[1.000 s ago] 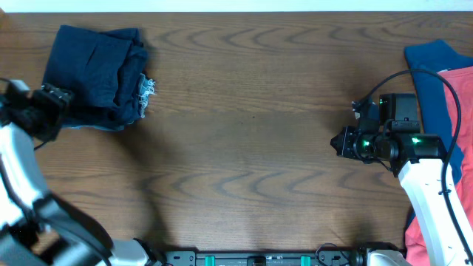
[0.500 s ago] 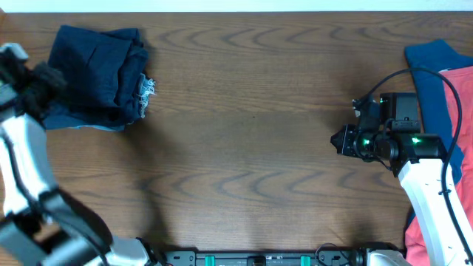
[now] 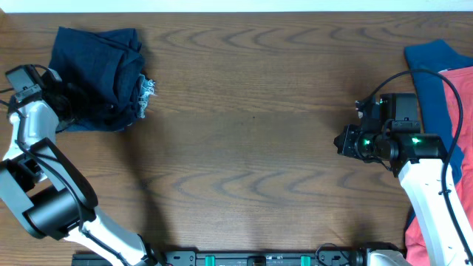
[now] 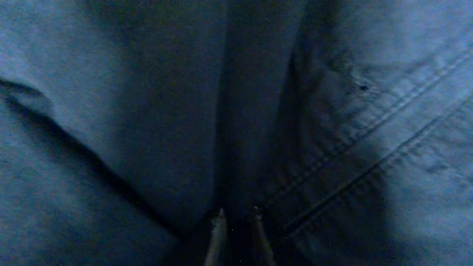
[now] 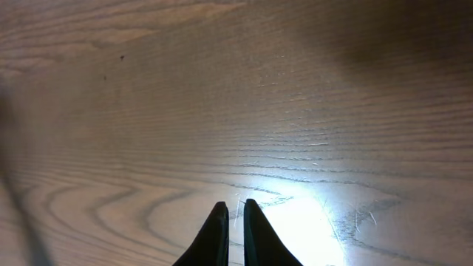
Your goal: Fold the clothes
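Left claw (image 4: 236,220): tips nearly together and pressed into dark navy cloth; whether a fold is pinched between them cannot be told. It sits at the left edge of the bundled navy and frayed denim clothes (image 3: 100,74), at the far left of the table (image 3: 251,111). Right claw (image 5: 230,214): clenched, empty, over the wood. Near it, a blue garment (image 3: 432,74) and a red garment (image 3: 464,103) lie at the table's right edge.

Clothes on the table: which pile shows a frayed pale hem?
The dark navy pile at the left; its right edge is fringed pale. The blue garment and coral-red garment at right show none.
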`<state>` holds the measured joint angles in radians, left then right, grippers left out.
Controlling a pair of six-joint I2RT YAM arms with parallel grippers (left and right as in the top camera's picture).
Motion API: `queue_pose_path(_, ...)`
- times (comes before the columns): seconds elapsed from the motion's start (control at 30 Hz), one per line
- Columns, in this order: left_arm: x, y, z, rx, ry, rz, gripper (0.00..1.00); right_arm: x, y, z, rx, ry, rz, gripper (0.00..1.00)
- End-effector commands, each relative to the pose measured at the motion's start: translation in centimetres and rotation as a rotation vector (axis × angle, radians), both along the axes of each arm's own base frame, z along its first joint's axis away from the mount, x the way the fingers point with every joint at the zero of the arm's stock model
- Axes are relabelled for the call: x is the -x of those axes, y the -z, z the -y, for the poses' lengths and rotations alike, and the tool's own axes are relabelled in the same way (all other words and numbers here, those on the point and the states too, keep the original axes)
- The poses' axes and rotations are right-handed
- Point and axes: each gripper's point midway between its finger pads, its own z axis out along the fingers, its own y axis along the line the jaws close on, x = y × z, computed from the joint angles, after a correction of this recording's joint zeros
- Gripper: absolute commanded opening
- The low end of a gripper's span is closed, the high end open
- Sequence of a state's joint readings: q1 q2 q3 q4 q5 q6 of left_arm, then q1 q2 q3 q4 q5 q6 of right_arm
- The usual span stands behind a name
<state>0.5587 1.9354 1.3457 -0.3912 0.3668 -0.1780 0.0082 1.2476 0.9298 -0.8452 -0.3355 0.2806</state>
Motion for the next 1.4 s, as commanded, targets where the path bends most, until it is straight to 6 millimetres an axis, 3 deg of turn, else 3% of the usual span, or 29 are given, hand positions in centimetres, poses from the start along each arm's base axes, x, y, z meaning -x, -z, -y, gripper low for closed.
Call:
queue_pose_path(0.0,0.2,-4.2,-0.4,-0.049,0.037,0.064,0.23,-0.2,-0.8,0.1,0.012,0.01,0.024,0.07)
queue_pose_path(0.13,0.9,-11.7,2.6,-0.044,0.145,0.216,0.3,-0.5,-2.3,0.1,0.014,0.006,0.078,0.07)
queue_pose_path(0.27,4.0,-19.2,7.4,-0.108,0.304,0.337,0.42,-0.7,-5.2,0.2,0.031,-0.023,0.184,0.07)
queue_pose_path(0.47,10.9,-23.7,14.1,-0.32,0.488,0.303,0.56,-0.2,-12.4,1.4,0.134,-0.04,0.421,0.09)
queue_pose_path(0.57,14.4,-25.1,17.8,-0.334,0.585,0.322,0.65,1.0,-15.8,1.4,0.147,-0.047,0.528,0.15)
queue_pose_path(0.6,15.4,-25.4,18.7,-0.333,0.603,0.329,0.74,1.5,-16.7,1.4,0.148,-0.045,0.555,0.2)
queue_pose_path(0.63,16.3,-25.8,19.5,-0.332,0.617,0.339,0.96,2.2,-17.5,1.4,0.148,-0.042,0.584,0.28)
queue_pose_path(0.73,19.2,-26.6,21.0,-0.343,0.646,0.364,0.98,4.7,-19.1,1.5,0.164,-0.054,0.653,0.47)
queue_pose_path(0.8,20.7,-26.9,21.4,-0.349,0.646,0.374,0.98,6.3,-19.4,1.5,0.185,-0.076,0.678,0.78)
queue_pose_path(0.83,21.2,-27.0,21.6,-0.354,0.645,0.381,0.98,6.9,-19.5,1.5,0.191,-0.082,0.684,0.99)
queue_pose_path(1.07,22.6,-28.1,22.0,-0.384,0.641,0.432,0.98,8.6,-19.7,1.6,0.195,-0.078,0.701,0.99)
queue_pose_path(1.37,22.6,-28.0,22.0,-0.383,0.641,0.431,0.98,10.1,-17.7,0.9,0.143,-0.096,0.597,0.99)
